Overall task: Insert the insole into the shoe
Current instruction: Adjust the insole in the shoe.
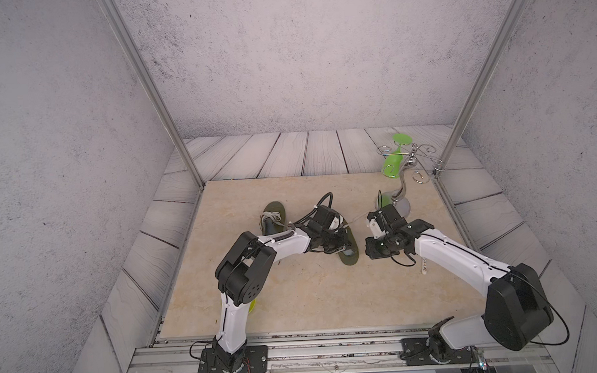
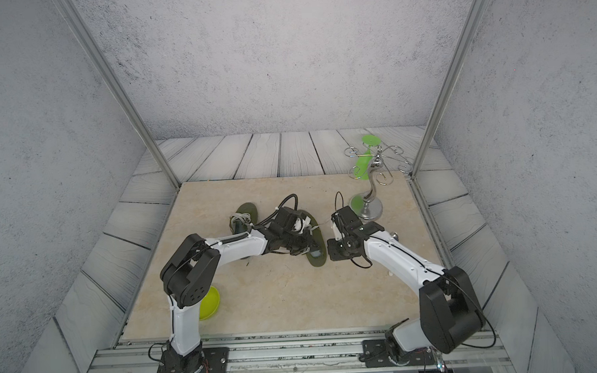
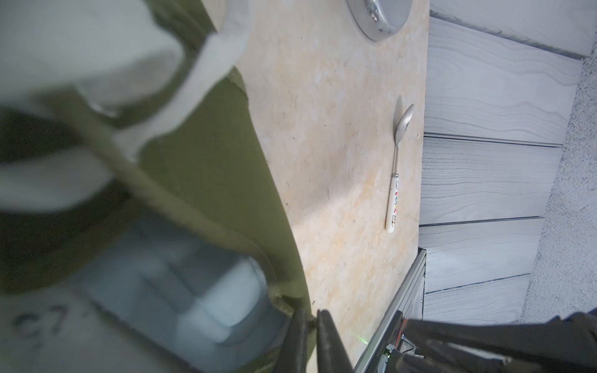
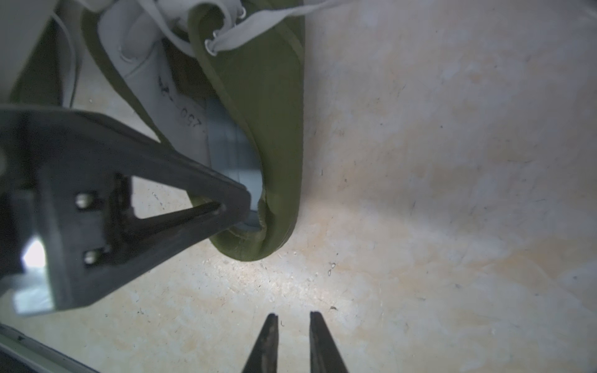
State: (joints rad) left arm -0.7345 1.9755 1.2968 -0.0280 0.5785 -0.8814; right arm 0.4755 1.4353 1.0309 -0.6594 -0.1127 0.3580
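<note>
The insole (image 4: pixel 232 151) looks to be the grey-blue sheet already lying inside the olive shoe (image 4: pixel 268 129), with its heel end showing through the opening just inside the back rim. The left wrist view is blurred and shoe fabric hides the forward part, so I cannot say whether the toe end lies flat.

The shoe sits on the tabletop (image 4: pixel 420 193) near the middle, heel toward the robot. Its white laces (image 4: pixel 258 29) trail loose.

The left gripper (image 4: pixel 223 206) is closed on the heel rim of the shoe. Olive fabric is pinched between its fingers in the left wrist view, and the rim is puckered there. The right gripper (image 4: pixel 292 318) hovers over bare tabletop just beside the heel. Its jaws are a little apart and hold nothing.

The insole is probably light, thin and bendy, more foam than board. Pushed from the heel end alone it would likely buckle or ride up the back wall rather than slide forward. A pinch on its heel edge, or a flat press down on the heel area, seems the sounder hold.

The shoe's upper is soft canvas that gives under the grip, so holding the rim keeps the mouth open but will not stop the whole shoe from sliding.

A second olive shoe (image 1: pixel 273 211) lies well apart, farther back.
</note>
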